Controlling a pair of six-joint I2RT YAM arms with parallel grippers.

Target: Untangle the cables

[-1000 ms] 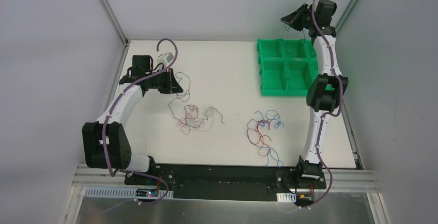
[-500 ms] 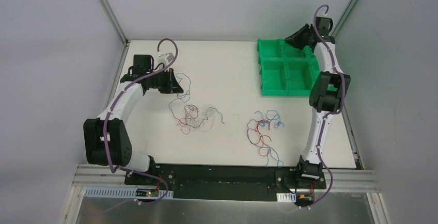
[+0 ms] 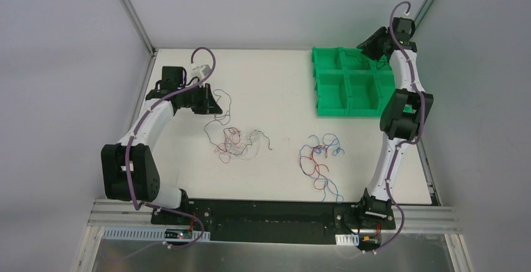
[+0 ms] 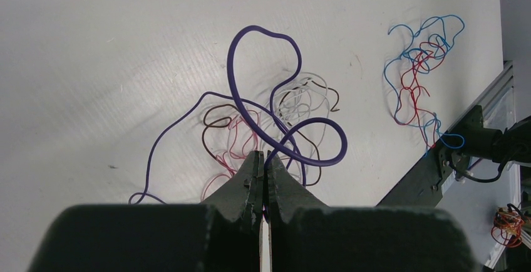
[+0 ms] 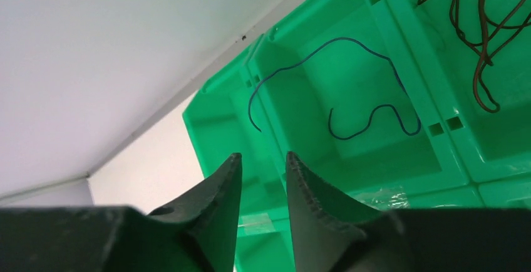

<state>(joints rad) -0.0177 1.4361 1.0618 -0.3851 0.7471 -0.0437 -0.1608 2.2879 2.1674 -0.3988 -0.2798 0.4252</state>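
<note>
Left tool (image 4: 263, 154) pressed shut, tips nipping a purple cable (image 4: 230, 65). From the tips, one big loop of it lifted clear of the surface (image 3: 269, 78), the rest trailing down into the left bunch (image 3: 235, 140). In that bunch: whitish, red, brown and purple strands, crossed over one another and knotted, just in front of the left tool on the left half of the surface. Well apart to the right, a second bunch (image 3: 319, 156) of red and blue strands, loose and curly, flat on the surface near the front edge, touched by neither tool.

Right tool (image 5: 263, 157) up at the far right corner, above the green bin (image 5: 376, 9). Only a narrow gap between its fingers, nothing in it. Below, in one compartment, a single blue cable (image 5: 354, 39), bent in a long arc with an S at one end. In the neighbouring compartment, a brown cable (image 5: 479, 71), curled and lying on the bottom. Both well clear of the fingers. Other compartments hidden behind the arm or outside the wrist view, contents impossible to tell.
</note>
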